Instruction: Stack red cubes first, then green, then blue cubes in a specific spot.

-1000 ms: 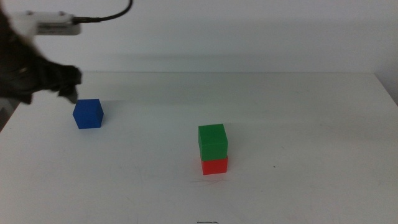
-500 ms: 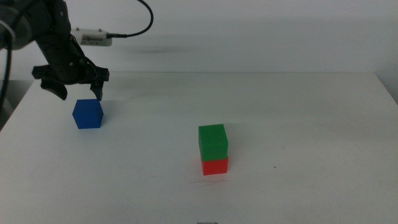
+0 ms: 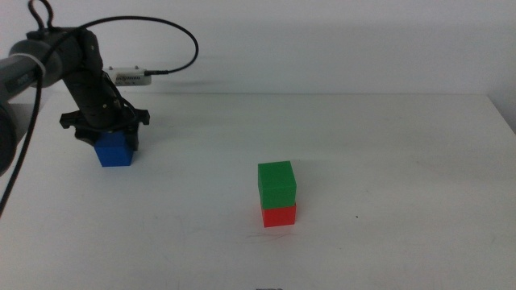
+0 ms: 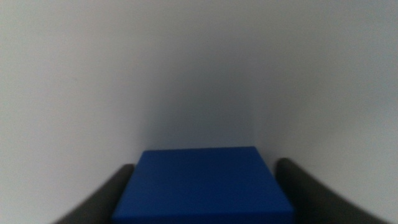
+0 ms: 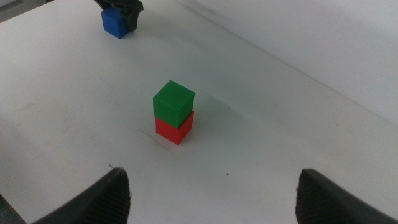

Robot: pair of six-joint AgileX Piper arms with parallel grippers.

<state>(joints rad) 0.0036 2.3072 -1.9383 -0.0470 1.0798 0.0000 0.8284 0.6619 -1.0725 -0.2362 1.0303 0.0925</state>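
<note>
Jaws of left gripper (image 3: 106, 135) straddle blue cube (image 3: 114, 151), apart.

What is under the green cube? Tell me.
The red cube sits directly under the green cube, on the white table. Its top face is covered; nothing else shows beneath.

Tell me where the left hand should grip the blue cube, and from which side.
Grip the blue cube by its two opposite side faces, coming straight down from above. It sits flat and alone on the table, top face level. The left hand is already open astride it; the right hand waits, well back from the stack.
</note>
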